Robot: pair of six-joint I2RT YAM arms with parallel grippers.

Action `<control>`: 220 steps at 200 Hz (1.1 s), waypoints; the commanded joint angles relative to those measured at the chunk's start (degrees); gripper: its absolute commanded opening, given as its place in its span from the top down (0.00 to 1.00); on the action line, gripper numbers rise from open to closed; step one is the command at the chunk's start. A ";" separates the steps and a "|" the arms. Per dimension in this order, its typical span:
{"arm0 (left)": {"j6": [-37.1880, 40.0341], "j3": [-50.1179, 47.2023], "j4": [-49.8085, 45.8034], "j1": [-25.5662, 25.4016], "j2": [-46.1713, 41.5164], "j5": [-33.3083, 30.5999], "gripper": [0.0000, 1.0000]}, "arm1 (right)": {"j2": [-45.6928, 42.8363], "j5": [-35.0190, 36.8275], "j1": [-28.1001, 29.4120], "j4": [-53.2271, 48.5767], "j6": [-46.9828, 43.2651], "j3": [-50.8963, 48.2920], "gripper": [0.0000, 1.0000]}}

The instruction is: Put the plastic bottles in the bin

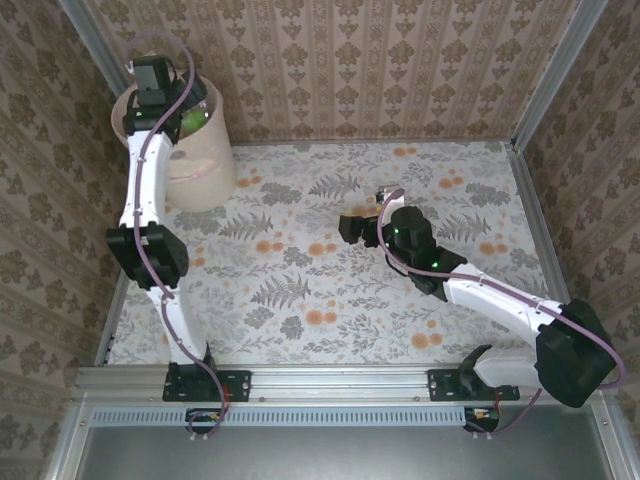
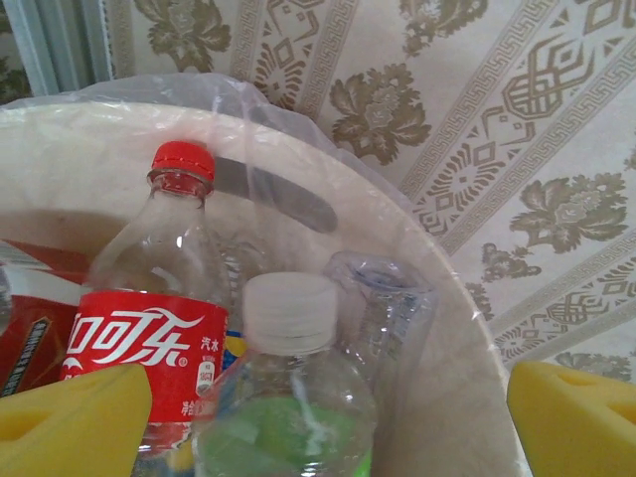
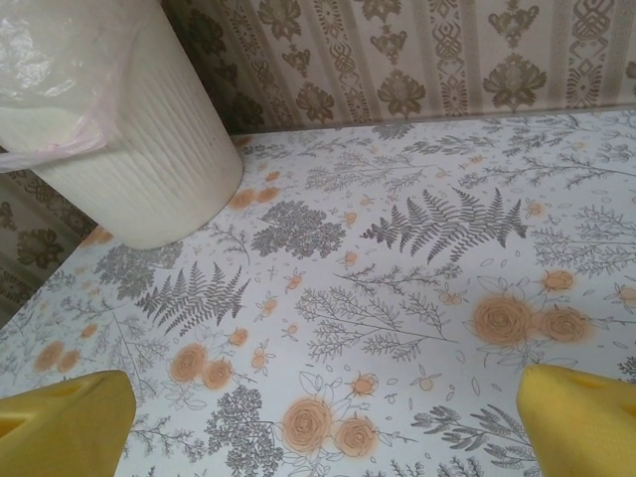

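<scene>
Top view: bin [image 1: 200,160] stands at the table's 10 o'clock, far-L corner, close to the wallpapered wall. L arm rises from its base at 7 o'clock. L gripper [image 1: 160,92] hangs over the bin mouth. Green patch [image 1: 190,118] inside at the rim's 3 o'clock, prob. a bottle label, too small to be sure.

L wrist view: yellow pads [image 2: 70,422] at 8 and 4 o'clock of frame, spread wide, gripping nothing. Below them, inside the bin, w/ clear liner bag [image 2: 268,129] draped over the rim:
- red-cap bottle [image 2: 149,338], red label, roughly upright, at 9 o'clock
- white-cap bottle [image 2: 288,397], green label, at 6 o'clock, btwn the pads but touching neither
- capless clear bottle [image 2: 383,308] just R of it, against the bin wall

Table [image 1: 300,300] has a floral cloth. R gripper [image 1: 358,230] hovers near its centre, arm coming from the 5 o'clock base.

R wrist view: its pads [image 3: 60,427] at 7 and 5 o'clock, jaws wide apart, nothing btwn them, floral cloth beneath. Bin at 10 o'clock, well apart.
</scene>
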 commanded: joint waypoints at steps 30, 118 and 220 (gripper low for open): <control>-0.68 -2.91 1.51 1.03 -5.79 3.88 0.06 | -1.35 2.56 0.18 -0.91 -0.33 -0.62 0.00; 0.71 -15.94 9.80 1.14 -16.47 18.65 0.03 | -4.64 10.22 -0.85 -1.85 -0.21 -3.03 0.00; 0.79 -65.05 20.15 2.30 -57.04 -2.78 0.00 | -10.22 17.39 -15.52 -1.53 -4.37 -9.75 0.00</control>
